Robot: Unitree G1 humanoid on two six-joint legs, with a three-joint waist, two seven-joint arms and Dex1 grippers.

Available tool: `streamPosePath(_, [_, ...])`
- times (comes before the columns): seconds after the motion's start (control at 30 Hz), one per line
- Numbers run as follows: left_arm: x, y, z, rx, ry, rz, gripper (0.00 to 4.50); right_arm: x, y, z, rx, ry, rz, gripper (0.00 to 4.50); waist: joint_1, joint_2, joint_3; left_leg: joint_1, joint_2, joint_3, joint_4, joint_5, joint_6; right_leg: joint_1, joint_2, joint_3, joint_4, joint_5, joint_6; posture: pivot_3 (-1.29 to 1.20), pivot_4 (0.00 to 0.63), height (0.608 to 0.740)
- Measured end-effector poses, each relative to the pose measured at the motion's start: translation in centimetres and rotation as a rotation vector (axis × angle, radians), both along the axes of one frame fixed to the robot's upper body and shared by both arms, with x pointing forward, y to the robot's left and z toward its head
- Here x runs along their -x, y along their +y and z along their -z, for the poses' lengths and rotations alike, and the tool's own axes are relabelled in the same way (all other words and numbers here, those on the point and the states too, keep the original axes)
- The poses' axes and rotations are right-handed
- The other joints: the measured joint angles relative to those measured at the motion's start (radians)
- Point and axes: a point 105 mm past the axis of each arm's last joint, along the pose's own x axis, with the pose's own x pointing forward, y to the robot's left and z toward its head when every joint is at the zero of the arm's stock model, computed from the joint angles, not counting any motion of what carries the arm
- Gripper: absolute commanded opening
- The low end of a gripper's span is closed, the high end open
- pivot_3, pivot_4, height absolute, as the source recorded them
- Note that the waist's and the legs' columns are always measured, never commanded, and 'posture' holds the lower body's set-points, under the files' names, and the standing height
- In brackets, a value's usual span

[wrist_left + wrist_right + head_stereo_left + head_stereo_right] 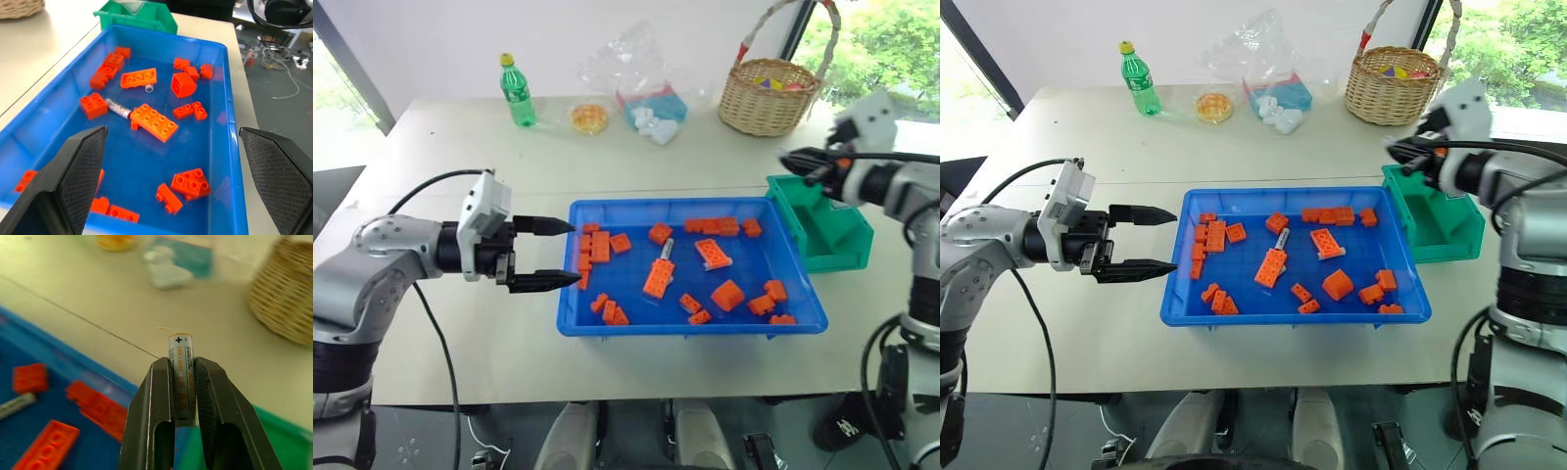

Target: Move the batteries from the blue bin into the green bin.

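— Above the green bin (822,230), what is pinched by the right gripper (182,382)?
— One battery (181,367), clamped at mid-length; it is judged light, rigid and smooth, so slippage is possible.
— And the others?
— They are left in the blue bin (607,323), among orange bricks (658,277). The left gripper (558,253) is spread wide, empty, at the bin's edge.

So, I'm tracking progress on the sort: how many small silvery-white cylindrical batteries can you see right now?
3. One battery is clamped upright in the right gripper, near the tall-walled teal-green plastic bin. The other two batteries lie among orange bricks in the shallow bright-blue plastic tray. Bricks could hide more.
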Motion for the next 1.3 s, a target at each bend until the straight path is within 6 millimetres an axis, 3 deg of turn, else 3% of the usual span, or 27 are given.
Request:
streamPosePath(0.13, [-0.4,-0.4,-0.4,0.001,-0.015,0.011,4.50,1.3,-1.8,2.1,0.016,0.056,0.073,0.10,-0.004,0.000,0.000,0.000,0.000,0.002,0.000,0.000,0.000,0.000,0.000,0.001,0.000,0.000,0.000,0.00,0.150,0.693])
streamPosePath(0.3, [-0.7,-0.4,-0.6,0.002,-0.018,0.014,4.50,2.5,-4.4,4.3,0.028,0.116,0.186,2.47,0.001,0.000,0.000,0.000,0.000,0.002,0.001,0.000,0.001,0.001,0.000,0.001,0.000,0.000,0.000,0.00,0.150,0.693])
streamPosePath(0.4, [-0.6,-0.5,-0.7,0.001,-0.019,0.023,4.50,2.7,-5.0,5.4,0.042,0.139,0.212,3.92,0.000,0.000,0.000,0.000,0.000,0.002,0.001,0.000,0.001,0.001,0.000,0.001,0.000,0.000,0.000,0.00,0.150,0.693])
streamPosePath(0.5, [-0.6,-0.5,-0.7,0.001,-0.018,0.025,4.50,2.4,-4.4,4.8,0.017,0.121,0.186,3.92,-0.003,0.000,0.000,0.000,0.000,0.002,0.001,0.000,0.001,0.001,0.000,0.001,0.000,0.000,0.000,0.00,0.150,0.693])
streamPosePath(0.57, [-0.6,-0.5,-0.7,0.001,-0.019,0.026,4.50,2.1,-2.9,3.4,-0.026,0.089,0.119,3.92,-0.007,0.000,0.000,0.000,0.000,0.002,0.001,0.000,0.001,0.000,0.000,0.001,0.000,0.000,0.000,0.00,0.150,0.693])
streamPosePath(0.67, [-0.6,-0.5,-0.7,0.001,-0.019,0.026,4.50,2.4,1.4,0.2,-0.059,0.009,-0.090,3.92,-0.014,0.000,0.000,0.000,0.001,0.001,0.001,0.000,0.001,0.001,0.001,0.001,0.000,0.000,0.001,0.00,0.150,0.693])
streamPosePath(0.77, [-0.6,-0.5,-0.7,0.001,-0.019,0.025,4.50,3.3,6.5,-0.6,-0.040,-0.008,-0.353,3.92,-0.017,-0.001,0.001,0.000,0.001,0.000,0.001,0.000,0.001,0.001,0.001,0.001,-0.001,0.000,0.001,0.00,0.150,0.693])
streamPosePath(0.9, [-0.6,-0.5,-0.7,0.005,-0.019,0.023,4.50,4.0,10.6,1.2,0.040,0.061,-0.630,3.92,-0.015,-0.002,0.001,0.000,0.000,0.000,0.001,0.000,0.001,0.002,0.001,0.000,-0.002,0.000,0.001,0.00,0.150,0.693])
streamPosePath(1.03, [-0.7,-0.6,-0.9,0.008,-0.026,0.020,4.50,4.0,13.1,3.2,0.214,0.126,-0.869,3.92,-0.019,-0.002,0.001,0.000,0.000,0.001,0.001,0.000,0.001,0.002,0.001,0.000,-0.002,0.001,0.003,0.00,0.150,0.693])
streamPosePath(1.3, [-0.3,-0.7,-1.1,-0.001,-0.032,0.012,4.50,1.9,15.9,7.7,0.643,0.240,-1.233,3.92,-0.025,-0.003,0.002,0.001,0.001,0.001,0.001,0.000,0.001,0.001,0.002,0.001,-0.001,0.001,0.003,0.00,0.150,0.693])
